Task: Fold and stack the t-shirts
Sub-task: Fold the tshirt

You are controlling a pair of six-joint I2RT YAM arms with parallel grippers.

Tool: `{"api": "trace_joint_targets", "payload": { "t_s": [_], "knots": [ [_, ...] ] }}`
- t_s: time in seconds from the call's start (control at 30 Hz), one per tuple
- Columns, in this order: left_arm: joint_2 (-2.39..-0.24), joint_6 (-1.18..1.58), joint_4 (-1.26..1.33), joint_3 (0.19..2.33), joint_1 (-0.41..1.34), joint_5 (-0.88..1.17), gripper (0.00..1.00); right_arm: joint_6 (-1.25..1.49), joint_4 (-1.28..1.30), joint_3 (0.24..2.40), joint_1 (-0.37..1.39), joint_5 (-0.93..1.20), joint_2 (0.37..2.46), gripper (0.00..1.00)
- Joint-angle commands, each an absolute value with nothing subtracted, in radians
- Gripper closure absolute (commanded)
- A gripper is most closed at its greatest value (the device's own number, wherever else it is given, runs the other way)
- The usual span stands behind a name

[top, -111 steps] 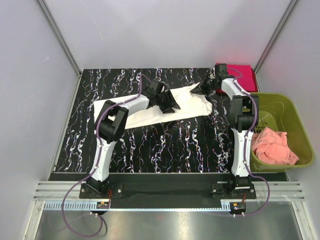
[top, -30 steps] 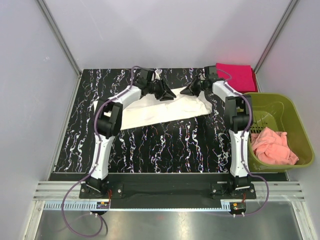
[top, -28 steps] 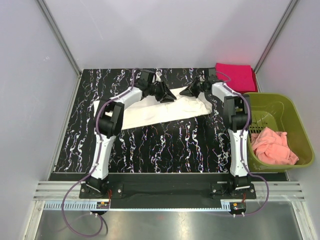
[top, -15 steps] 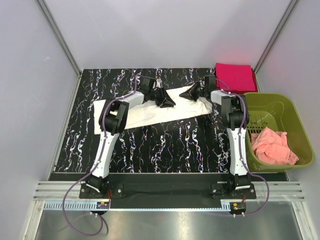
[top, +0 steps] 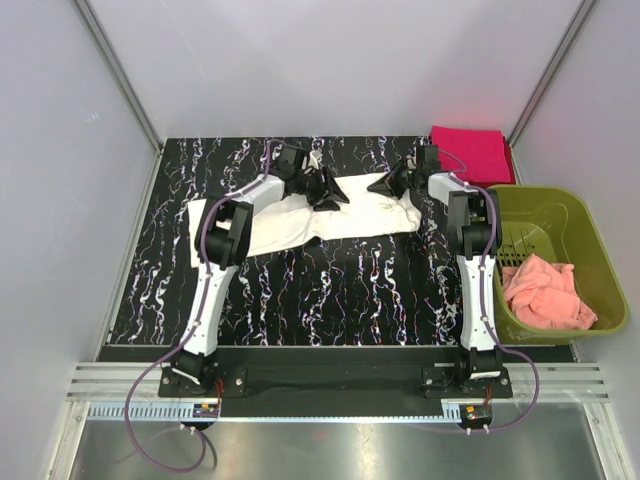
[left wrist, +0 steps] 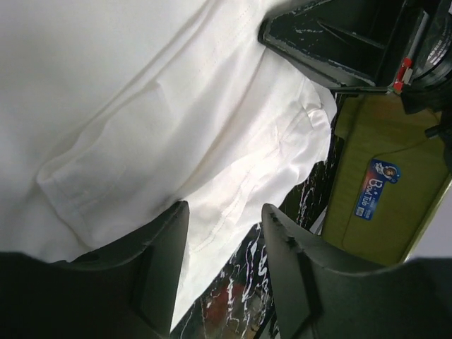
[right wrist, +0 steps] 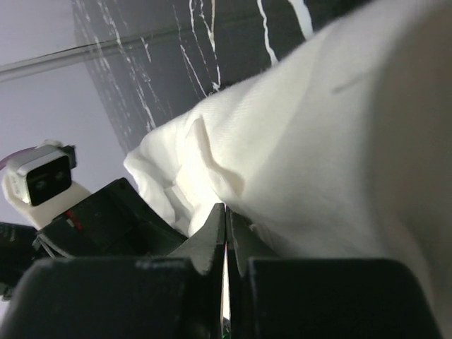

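The cream-white t-shirt (top: 270, 225) lies as a long folded strip across the back of the black marbled table (top: 330, 290). No print shows on it. My left gripper (top: 328, 192) hovers over the strip's middle. In the left wrist view it (left wrist: 224, 236) stands open, with white cloth (left wrist: 141, 106) beyond the fingers and none between them. My right gripper (top: 384, 184) is at the strip's right end. It is shut (right wrist: 224, 209), with its tips against a rumpled edge of the white cloth (right wrist: 318, 141). The magenta-red t-shirt (top: 472, 152) lies folded at the back right corner.
A green basket (top: 590, 225) stands off the table's right side and holds a crumpled salmon-pink cloth (top: 545, 292). Grey walls and metal posts close in the back and sides. Both arms reach far back, with their grippers close together.
The left jaws have opened slightly wider. Both grippers shifted only slightly over the strip's back edge.
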State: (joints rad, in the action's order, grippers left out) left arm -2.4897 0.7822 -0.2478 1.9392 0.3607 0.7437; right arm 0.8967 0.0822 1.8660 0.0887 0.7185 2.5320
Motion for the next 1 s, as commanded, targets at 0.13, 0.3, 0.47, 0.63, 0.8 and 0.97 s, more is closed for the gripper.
{"api": "trace_joint_targets", "payload": {
  "t_s": [0.13,0.3,0.47,0.63,0.8,0.97],
  "knots": [
    [-2.238,0.710,-0.390,1.994,0.351,0.726,0.44,0.683,0.480,2.066,0.081,0.545,2.428,0.87],
    [-2.087,0.594,-0.544,1.936,0.338,0.654,0.44,0.646,0.730,2.154,0.086,0.379,2.364,0.73],
    [-1.971,0.346,-0.777,1.820,0.331,0.366,0.43,0.724,0.888,2.183,0.127,0.172,2.307,0.44],
    [-1.781,0.307,-0.770,1.602,0.285,0.158,0.42,0.930,1.061,2.296,0.204,0.005,2.370,0.27],
    [-1.600,0.319,-0.707,1.416,0.252,0.146,0.41,1.121,1.100,2.290,0.285,-0.101,2.417,0.20],
    [-1.500,0.333,-0.684,1.306,0.249,0.143,0.41,1.244,1.115,2.336,0.345,-0.193,2.497,0.18]
  ]
}}
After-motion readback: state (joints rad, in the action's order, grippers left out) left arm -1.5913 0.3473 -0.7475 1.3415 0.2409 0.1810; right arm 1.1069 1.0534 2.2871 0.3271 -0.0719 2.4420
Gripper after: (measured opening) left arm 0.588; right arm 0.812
